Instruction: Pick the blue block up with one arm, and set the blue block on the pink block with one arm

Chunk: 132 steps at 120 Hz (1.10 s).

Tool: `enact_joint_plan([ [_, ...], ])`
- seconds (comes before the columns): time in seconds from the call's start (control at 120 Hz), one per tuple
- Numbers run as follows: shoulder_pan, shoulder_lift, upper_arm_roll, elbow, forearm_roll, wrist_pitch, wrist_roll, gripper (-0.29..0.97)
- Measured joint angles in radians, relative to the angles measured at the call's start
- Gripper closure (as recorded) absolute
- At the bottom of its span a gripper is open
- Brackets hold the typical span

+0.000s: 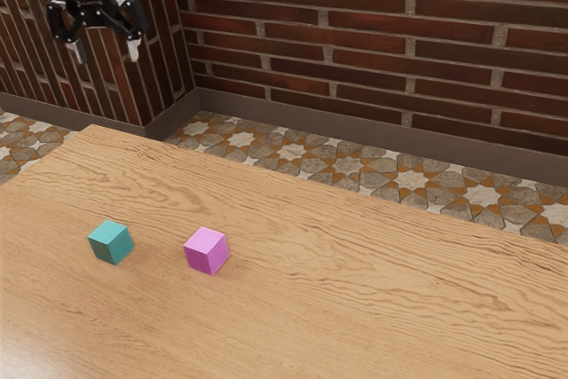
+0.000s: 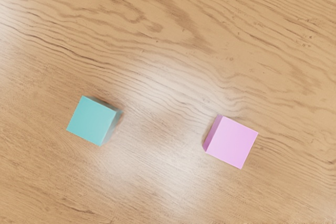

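Well above the table (image 1: 373, 299), the gripper (image 1: 106, 49) hangs in the upper left of the exterior frame, jaws spread wide and holding nothing; the blue block (image 1: 111, 241) sits on the wood in the lower left of that frame, with the pink block (image 1: 206, 249) near it toward the exterior view's right, a clear gap between the two. From the wrist camera, the blue block (image 2: 93, 120) and the pink block (image 2: 231, 141) both lie flat on the bare grain, apart from each other. The blue block looks like a small, rigid cube, probably light and unlikely to deform or break; its smooth, flat faces may be a little slippery, so the best hold looks to be on two opposite side faces at about mid-height, fingers squared to the cube's rotation; a level grip matters, since the cube must land flat on the pink block; neither step has begun.
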Motion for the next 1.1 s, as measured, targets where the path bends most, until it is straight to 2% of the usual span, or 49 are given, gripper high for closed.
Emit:
enact_joint_plan([
  [0.133,-0.015,-0.002,0.008,0.013,-0.005,0.002,0.011,0.00],
  [0.217,0.010,-0.037,-0.005,0.203,-0.012,-0.028,0.016,0.00],
  [0.292,0.063,-0.090,-0.052,0.270,-0.017,-0.058,0.021,0.00],
  [0.358,0.077,-0.104,-0.070,0.286,-0.019,-0.077,0.025,0.00],
  [0.542,-0.011,-0.102,-0.042,0.286,-0.020,-0.106,0.034,0.00],
  [0.675,-0.006,-0.083,-0.035,0.282,-0.018,-0.112,0.038,0.00],
  [0.833,-0.009,-0.086,-0.007,0.093,-0.025,-0.087,0.039,0.00],
  [0.942,0.001,-0.230,-0.008,-0.176,-0.029,-0.036,0.037,0.00],
  [1.033,0.008,-0.388,-0.026,-0.508,-0.028,0.069,0.035,0.00],
  [1.1,0.007,-0.468,-0.041,-0.675,-0.028,0.143,0.032,0.00],
])
